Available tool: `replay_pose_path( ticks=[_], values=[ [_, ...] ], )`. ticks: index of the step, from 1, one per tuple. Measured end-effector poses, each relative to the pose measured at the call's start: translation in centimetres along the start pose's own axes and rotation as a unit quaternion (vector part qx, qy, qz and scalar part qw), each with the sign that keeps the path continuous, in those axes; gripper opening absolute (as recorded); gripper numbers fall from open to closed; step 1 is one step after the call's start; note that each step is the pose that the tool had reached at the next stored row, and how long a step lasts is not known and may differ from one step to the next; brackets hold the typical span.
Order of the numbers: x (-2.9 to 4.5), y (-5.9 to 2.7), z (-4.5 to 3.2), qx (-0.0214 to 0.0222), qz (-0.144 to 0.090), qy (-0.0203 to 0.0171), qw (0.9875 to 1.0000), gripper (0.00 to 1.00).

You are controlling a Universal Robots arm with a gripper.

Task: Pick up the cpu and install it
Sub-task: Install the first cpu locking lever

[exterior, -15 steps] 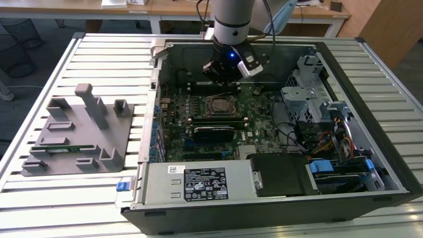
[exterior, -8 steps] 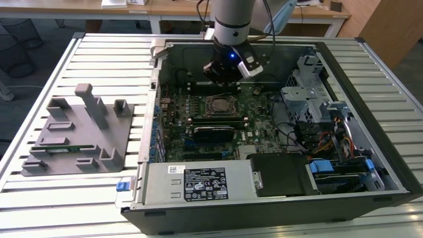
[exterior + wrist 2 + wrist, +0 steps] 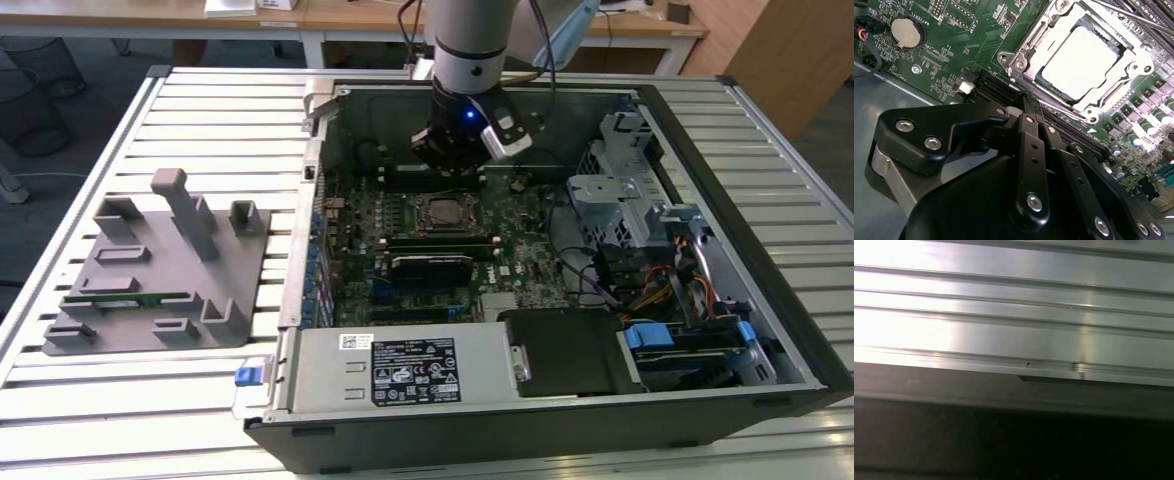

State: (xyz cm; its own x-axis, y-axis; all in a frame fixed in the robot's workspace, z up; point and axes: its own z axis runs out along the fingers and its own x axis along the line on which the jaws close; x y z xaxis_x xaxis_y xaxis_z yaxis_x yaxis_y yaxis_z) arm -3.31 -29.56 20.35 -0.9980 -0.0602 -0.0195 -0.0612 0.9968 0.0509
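The cpu point(image 3: 1081, 60), a flat square chip with a shiny silver top, lies in the socket on the green motherboard point(image 3: 954, 60), ringed by the socket's metal frame point(image 3: 1019, 62). In the exterior view the cpu point(image 3: 441, 211) sits mid-board inside the open computer case point(image 3: 694, 150). My black gripper point(image 3: 1024, 102) hangs just off one side of the socket, close above the board and not touching the chip. Its fingers point(image 3: 1030, 120) meet at the tips, shut, with nothing between them. In the exterior view the gripper point(image 3: 450, 162) is behind the socket, near the case's back wall.
A grey fixture point(image 3: 154, 265) on the slatted table point(image 3: 80, 390), at the exterior view's left, holds a long green memory stick point(image 3: 127, 297). Inside the case are a labelled power supply point(image 3: 400, 368), a drive cage point(image 3: 607, 195) and cables point(image 3: 641, 280). A coin battery point(image 3: 905, 32) sits on the board.
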Motion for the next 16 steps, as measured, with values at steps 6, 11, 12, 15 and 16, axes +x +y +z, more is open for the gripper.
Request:
replay_pose_path(
  ticks=[6,11,12,15,16],
  values=[
    [-0.25,-0.03,0.26,0.0009,0.0,0.0005,1.0,0.11],
    [-0.25,-0.04,0.39,0.0044,0.0,0.0009,1.0,0.11],
    [-0.25,-0.04,0.42,0.0053,0.0,0.001,1.0,0.11],
    [-0.25,-0.05,0.51,0.0073,0.0,0.0016,1.0,0.11],
    [-0.24,-0.05,0.53,0.0074,0.0,0.0016,1.0,0.11]
  ],
)
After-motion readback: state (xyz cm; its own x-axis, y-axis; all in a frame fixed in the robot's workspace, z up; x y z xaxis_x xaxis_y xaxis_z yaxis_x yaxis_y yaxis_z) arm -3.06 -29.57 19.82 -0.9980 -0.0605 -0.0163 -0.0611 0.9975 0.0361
